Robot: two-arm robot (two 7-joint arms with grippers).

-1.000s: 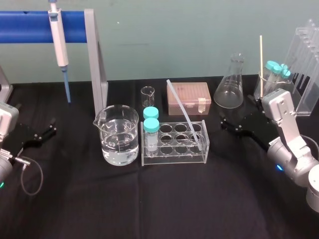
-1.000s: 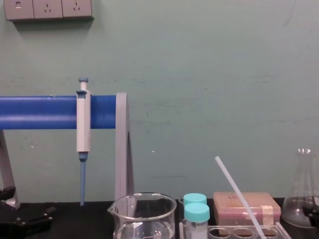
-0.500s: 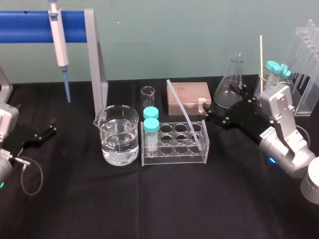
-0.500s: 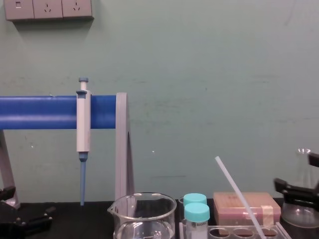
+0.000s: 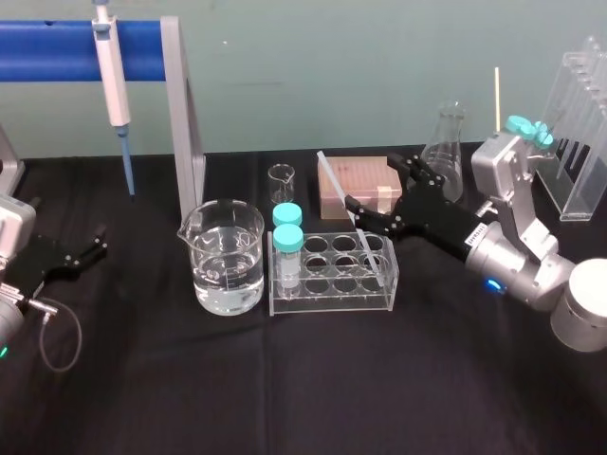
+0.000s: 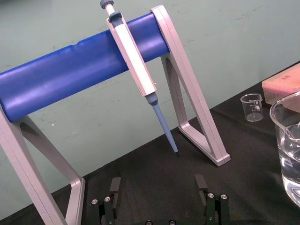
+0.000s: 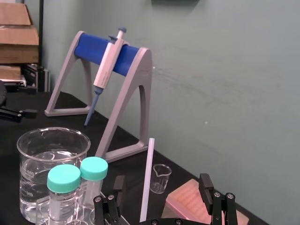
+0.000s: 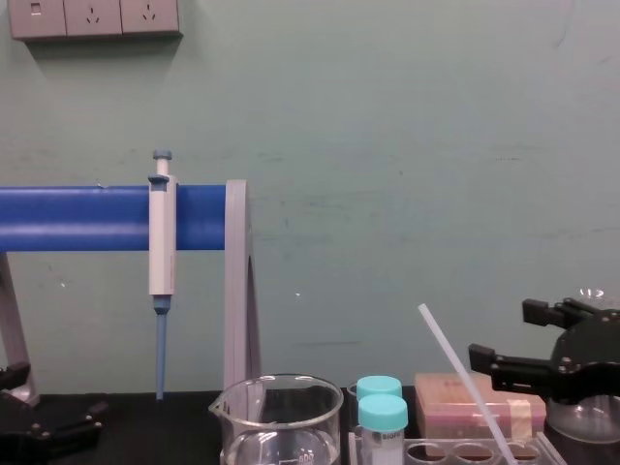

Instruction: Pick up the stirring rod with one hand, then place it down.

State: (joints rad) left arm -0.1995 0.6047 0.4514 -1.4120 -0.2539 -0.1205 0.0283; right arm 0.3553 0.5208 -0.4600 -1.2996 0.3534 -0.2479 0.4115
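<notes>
Moved: right tool (image 5: pixel 379 183) has reached in toward the stirring rod (image 5: pixel 336 186).
Right tool: wide, seemingly flanking the rod.
Left tool (image 5: pixel 95 242): wide, parked at left.

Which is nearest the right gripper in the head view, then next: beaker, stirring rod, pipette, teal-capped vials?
From the open right gripper:
1. stirring rod, beside its fingertips.
2. teal-capped vials, at the left end of the rack.
3. beaker, left of the rack.
4. pipette, hanging far left at the back.
The left gripper is parked far left.
</notes>
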